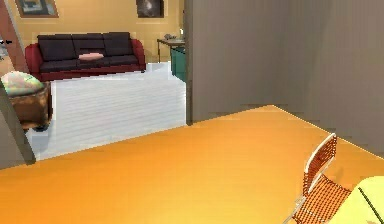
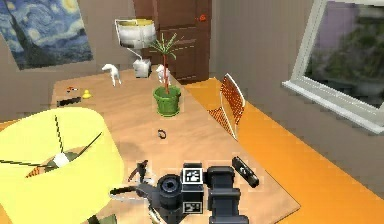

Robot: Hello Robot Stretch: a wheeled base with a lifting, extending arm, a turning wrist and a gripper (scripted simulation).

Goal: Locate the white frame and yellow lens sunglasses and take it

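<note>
On the wooden table (image 2: pixel 200 130), near its far left edge, a small yellow blob (image 2: pixel 88 95) lies beside a dark thing (image 2: pixel 68 97); it is too small to name as sunglasses. My gripper (image 2: pixel 135 188) stands low over the table's near part, bearing the two white marked squares (image 2: pixel 192 176). A yellow lampshade (image 2: pixel 55 155) sits close to its left side, so I cannot tell whether it holds anything.
On the table are a potted plant (image 2: pixel 167 95), a small dark ring (image 2: pixel 161 134), a black bar-shaped thing (image 2: pixel 245 172) and white figures (image 2: pixel 113 72) at the far end. An orange mesh chair (image 2: pixel 232 100) (image 1: pixel 320 180) stands beside it. Ahead, beyond a grey wall (image 1: pixel 280 55), is a dark sofa (image 1: pixel 85 52).
</note>
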